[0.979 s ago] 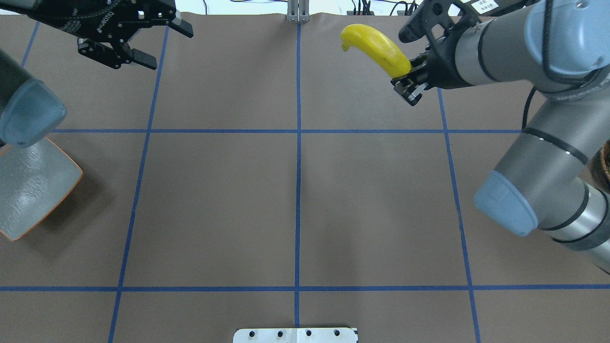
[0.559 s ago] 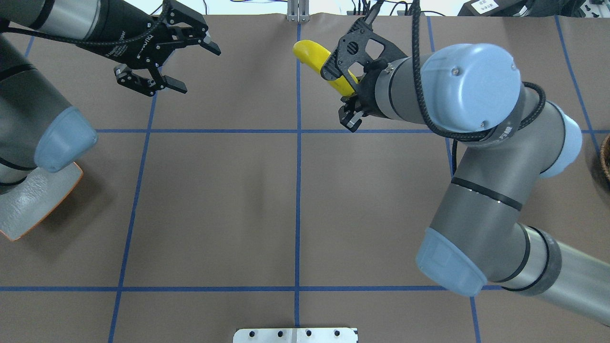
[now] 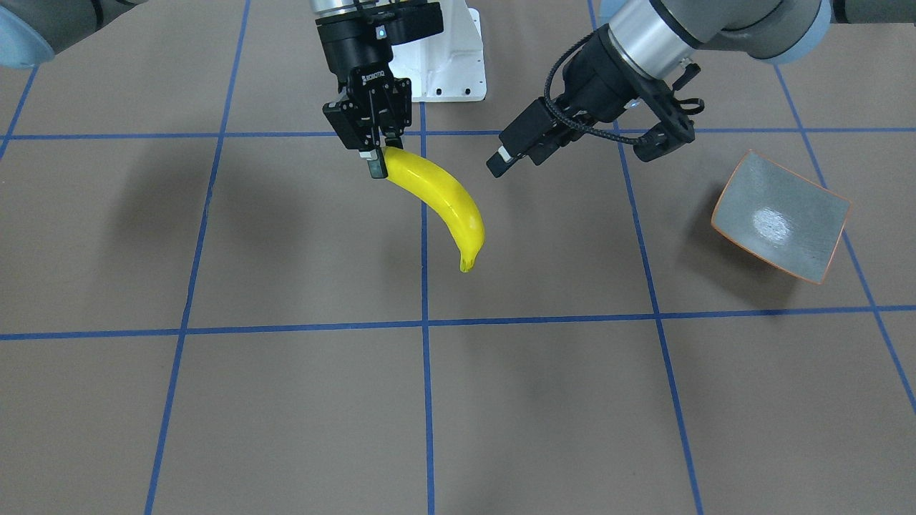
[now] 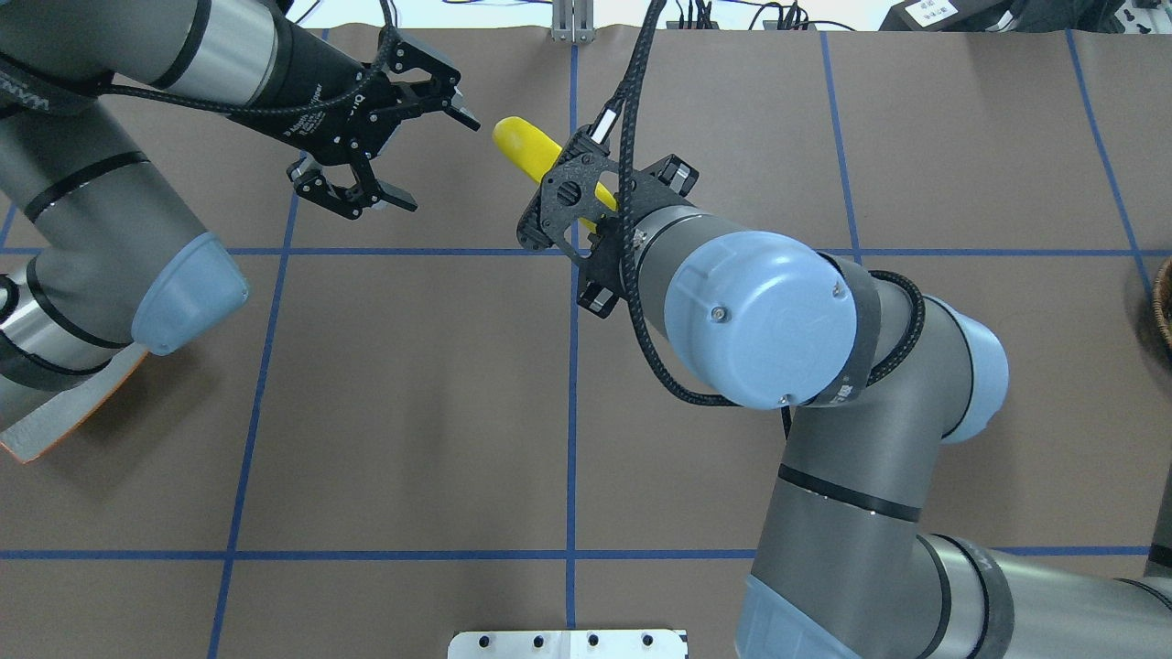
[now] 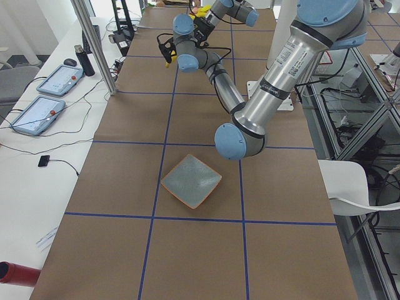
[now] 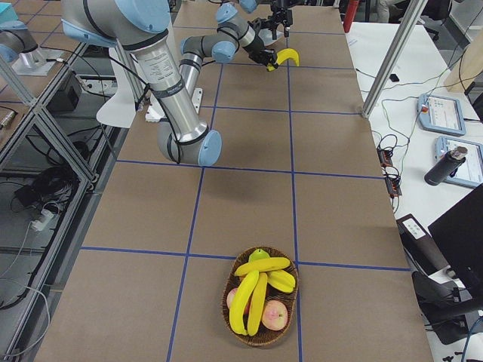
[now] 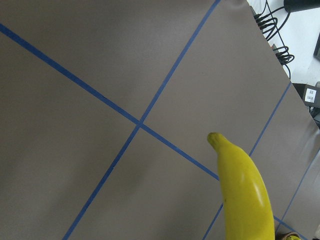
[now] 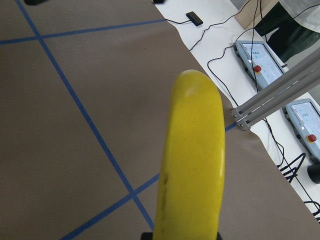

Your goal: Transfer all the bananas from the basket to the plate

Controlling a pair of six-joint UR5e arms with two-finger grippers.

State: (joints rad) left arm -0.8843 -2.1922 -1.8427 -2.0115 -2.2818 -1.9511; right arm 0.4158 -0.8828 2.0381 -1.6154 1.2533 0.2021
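A brown table (image 3: pixel 286 400) marked into squares by blue tape, with two robot arms reaching over it. The right arm's fingers (image 3: pixel 373 166) are closed on one end of a bright yellow banana (image 3: pixel 440 200), holding it in the air about midway along the table and somewhat toward the edge far from the robot. The rest of the fruit curves away from the fingers, its free tip lowest and clear of the table. The left arm's fingers (image 4: pixel 396 198) are spread wide and hold nothing; they sit just beside the banana's free end, facing it without touching. The plate (image 3: pixel 780 214), a square grey dish with an orange rim, lies on the table toward its left end, well apart from the banana, with nothing on it. Near the table's right end stands a wicker basket (image 6: pixel 260 341) holding the other bananas (image 6: pixel 256 290) and some round reddish fruit (image 6: pixel 275 315).
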